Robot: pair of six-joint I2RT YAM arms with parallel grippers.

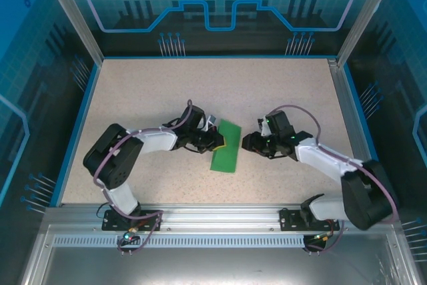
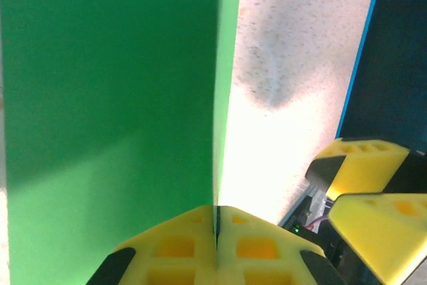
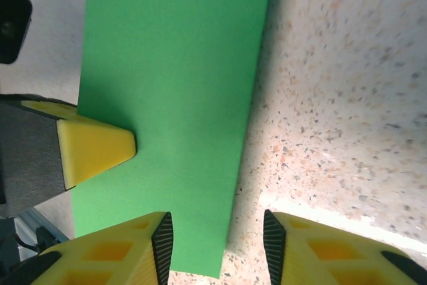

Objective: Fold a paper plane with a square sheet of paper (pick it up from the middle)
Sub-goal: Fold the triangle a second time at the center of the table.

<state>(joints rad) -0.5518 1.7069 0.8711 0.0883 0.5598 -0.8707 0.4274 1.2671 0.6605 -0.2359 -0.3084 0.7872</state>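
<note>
Two arms meet mid-table (image 1: pixel 153 91) in the top view. The paper (image 1: pixel 226 147), folded to a narrow green strip, sits tilted between them. The left gripper (image 1: pixel 215 140) is at the strip's left edge and the right gripper (image 1: pixel 245 143) is just beside its right edge.

Left wrist view: the left gripper (image 2: pixel 217 231) has its yellow fingers pressed together, pinching the paper (image 2: pixel 113 98) by its edge. Speckled table (image 2: pixel 300 45) lies to the right. The right gripper (image 2: pixel 370 191) is at lower right, fingers apart.

Right wrist view: the right gripper (image 3: pixel 217 245) is spread and grips nothing. The near end of the paper (image 3: pixel 173 78) lies beyond its fingers. One left finger (image 3: pixel 97 146) sits on the paper's left edge.
</note>
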